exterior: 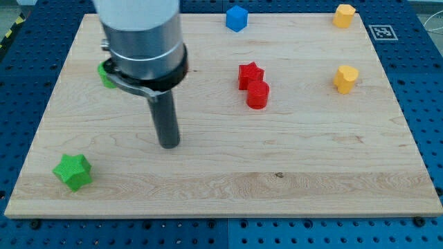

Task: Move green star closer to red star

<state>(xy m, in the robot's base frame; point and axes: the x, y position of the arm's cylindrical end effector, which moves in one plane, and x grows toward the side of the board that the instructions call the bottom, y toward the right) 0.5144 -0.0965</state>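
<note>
Green star [73, 171] near view's bottom left corner of board [291, 173], flat on wood, nothing touching it. Red star [250, 74] well apart from it, up and to view's right, past mid board. Red round block [257, 95] right below red star, touching it.

Tip [169, 144] down on board btwn the two stars, nearer green star, up and to its right. Not touching any block. No gripper on arm, just dark rod; holds nothing.

Other green block [106, 75] at view's left, partly hidden behind big grey arm body [142, 41]; shape can't tell.

Blue block [237, 18] at view's top, mid. Yellow block [344, 14] top right corner. 2nd yellow block [346, 79] below it, heart-like. Small black & white tag [381, 32] by board's top right edge.
</note>
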